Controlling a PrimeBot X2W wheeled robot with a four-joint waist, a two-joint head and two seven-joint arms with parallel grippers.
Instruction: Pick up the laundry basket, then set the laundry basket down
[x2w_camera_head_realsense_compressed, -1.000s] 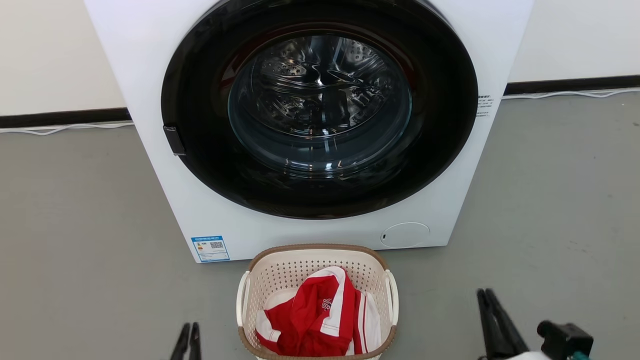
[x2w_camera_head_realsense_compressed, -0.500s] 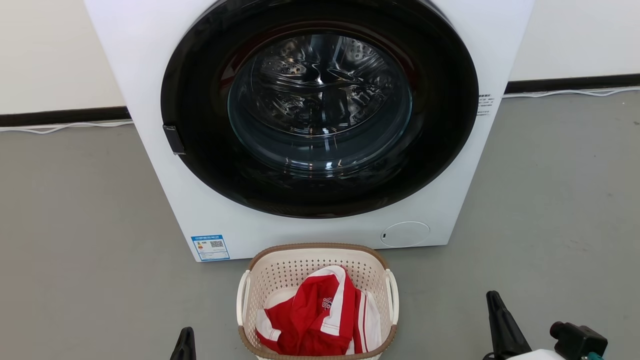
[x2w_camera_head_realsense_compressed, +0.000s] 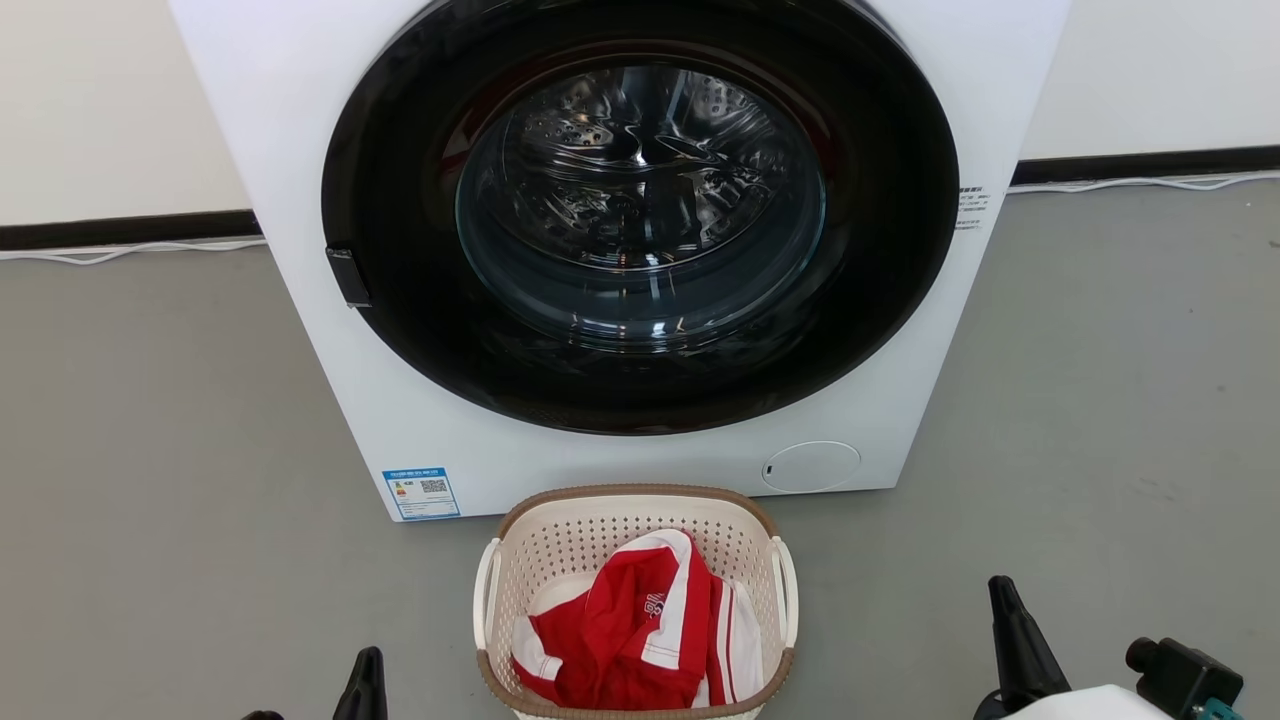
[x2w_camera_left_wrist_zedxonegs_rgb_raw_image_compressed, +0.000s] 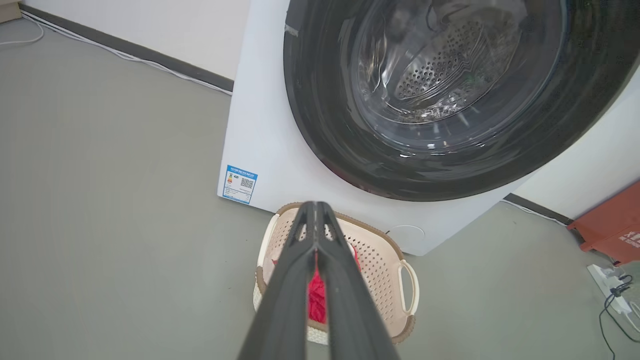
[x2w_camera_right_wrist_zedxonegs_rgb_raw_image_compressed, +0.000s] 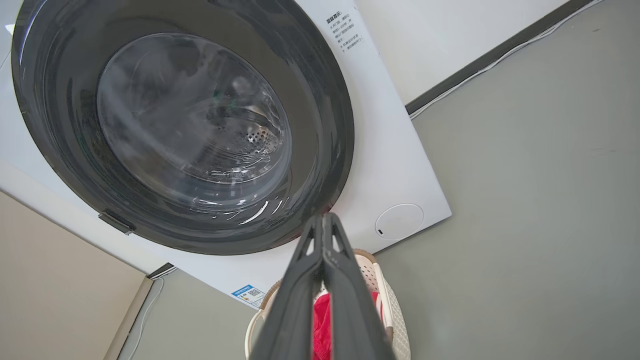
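The left gripper (x2w_camera_head_realsense_compressed: 369, 657) rises at the lower left of the head view, its two dark fingers (x2w_camera_left_wrist_zedxonegs_rgb_raw_image_compressed: 292, 280) pressed together with no gap, holding nothing, tips pointing up that view; the right gripper (x2w_camera_head_realsense_compressed: 999, 585) stands at the lower right, likewise closed and empty, leaning slightly left, with the pale forearm (x2w_camera_head_realsense_compressed: 1090, 708) below it; in each wrist view the fingers meet at their tips.

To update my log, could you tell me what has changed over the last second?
Both the left gripper and the right gripper closed their fingers, on nothing; the right one drifted slightly rightward. The laundry basket stayed on the floor before the washing machine, untouched.
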